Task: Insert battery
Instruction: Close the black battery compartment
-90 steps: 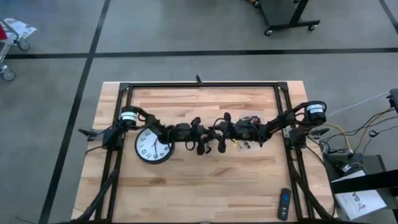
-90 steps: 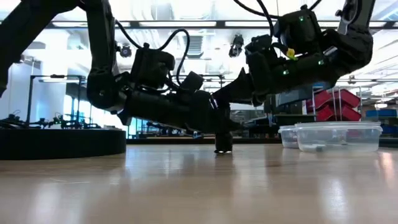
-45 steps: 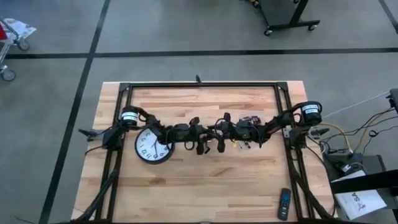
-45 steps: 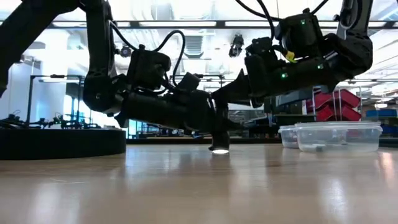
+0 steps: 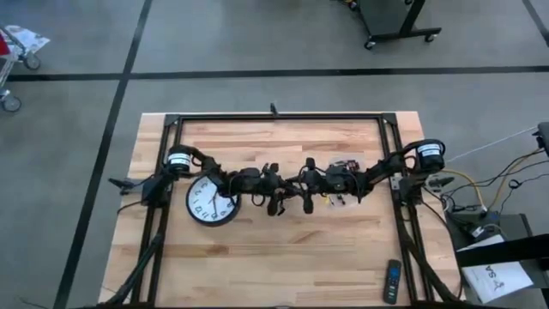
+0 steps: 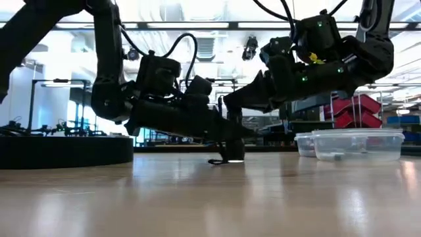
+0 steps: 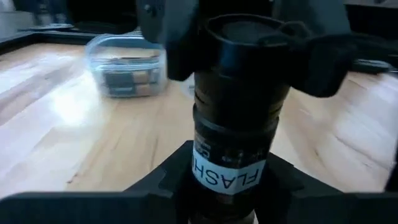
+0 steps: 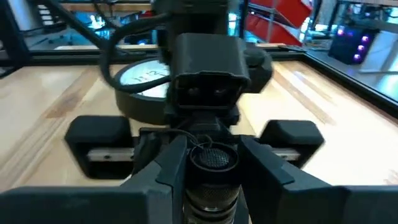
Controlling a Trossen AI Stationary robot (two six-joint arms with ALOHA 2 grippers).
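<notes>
Fig.: both grippers meet on one flashlight at mid-table. Left gripper (image 7: 227, 186), seen in its wrist view, has both fingers closed against the lower barrel of the flashlight (image 7: 239, 106), a black cylinder w/ a white label reading "FLASH…". Right gripper (image 8: 211, 168), seen in its own wrist view, has its fingers pressed to either side of the flashlight's round end (image 8: 213, 158), so the body is pinched from two directions. In that same view the left arm's wrist block (image 8: 208, 84) sits just beyond the flashlight end, facing the camera.

High view: the two grippers come together at approx. the table centre, left gripper (image 5: 276, 202) just beside right gripper (image 5: 306, 197); the flashlight itself is too small to make out there. Low view: the flashlight (image 6: 230, 151) is held close to the table top between the arms; whether it touches the wood cannot be told. No loose battery can be picked out near the grippers.

Surroundings: a wall clock (image 5: 211, 202) lies face-up under the left arm. A clear plastic container (image 5: 345, 165) sits on the table near the right arm's forearm; the left wrist view shows batteries (image 7: 127, 81) inside it, well apart from the flashlight. A remote control (image 5: 391, 281) lies near the table's front right corner. The table (image 5: 257, 257) is light wood planking.
</notes>
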